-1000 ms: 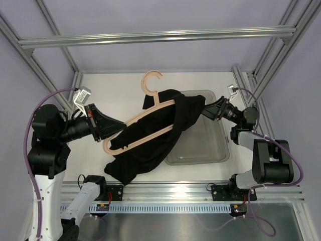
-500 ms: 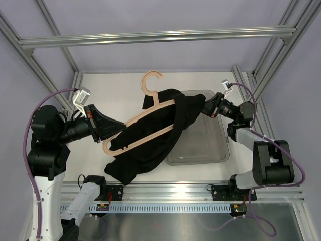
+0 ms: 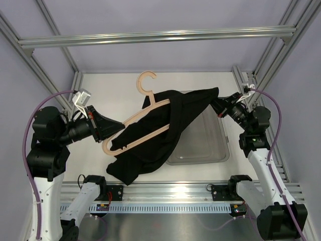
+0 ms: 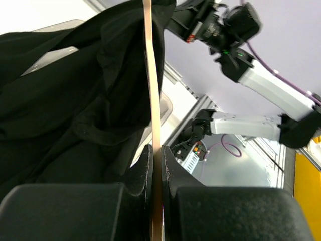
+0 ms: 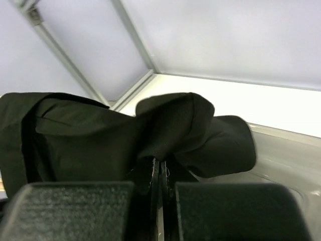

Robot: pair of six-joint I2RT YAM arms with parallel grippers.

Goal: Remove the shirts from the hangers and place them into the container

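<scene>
The black shirt [image 3: 165, 125] still hangs on the tan wooden hanger [image 3: 131, 119], draped over its right half and drooping to the table at the front left. The hanger's right end is hidden under the cloth. My left gripper [image 3: 119, 130] is shut on the hanger's lower left bar, which shows as a thin edge [image 4: 155, 100] between the pads [image 4: 145, 163]. My right gripper [image 3: 217, 102] is shut on a fold of the shirt [image 5: 170, 125] and holds its right corner stretched above the container [image 3: 213, 143].
The clear grey bin's floor [image 5: 286, 155] lies under the lifted cloth. Aluminium frame posts [image 3: 75, 88] stand at the table's corners and a rail [image 3: 155, 36] crosses overhead. The hanger's hook [image 3: 145, 80] points toward the back of the white table [image 3: 110, 90].
My right gripper closed on the shirt's right edge and pulled it up and to the right, stretching the cloth over the bin. The hanger shifted slightly back and left.
</scene>
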